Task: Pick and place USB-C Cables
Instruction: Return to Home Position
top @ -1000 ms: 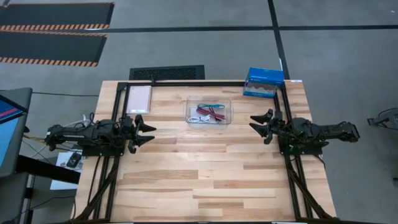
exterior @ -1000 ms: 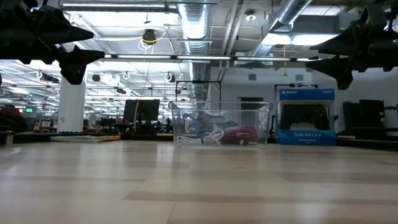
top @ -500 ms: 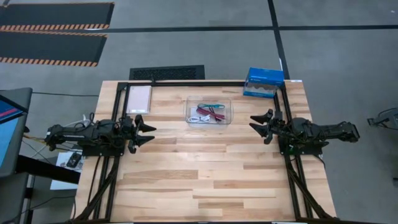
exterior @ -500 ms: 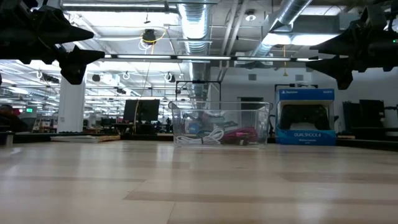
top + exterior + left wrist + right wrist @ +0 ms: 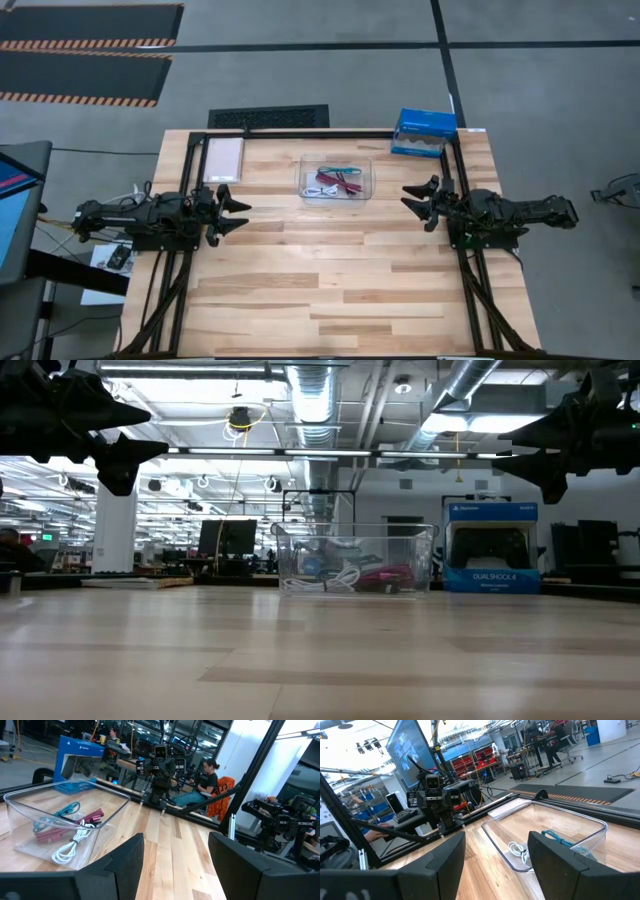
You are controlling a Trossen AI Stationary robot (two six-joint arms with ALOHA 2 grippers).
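Observation:
A clear plastic bin [image 5: 336, 180] stands at the table's far middle. In it lie a dark red cable [image 5: 347, 182], a teal cable [image 5: 338, 170] and a white cable [image 5: 318, 190]; a black one does not show. The left wrist view shows the red cable [image 5: 62, 826], the teal cable [image 5: 56, 815] and the white cable [image 5: 69, 849]. My left gripper [image 5: 240, 213] is open and empty, above the table's left side. My right gripper [image 5: 411, 198] is open and empty, above the right side. Both point toward the table's middle.
A blue box [image 5: 423, 132] stands at the far right corner. A pale flat plate [image 5: 223, 159] lies at the far left. Black frame rails [image 5: 320, 134] run along the far edge and down both sides. Bare wood [image 5: 330, 280] spreads over the near half. People sit beyond the table.

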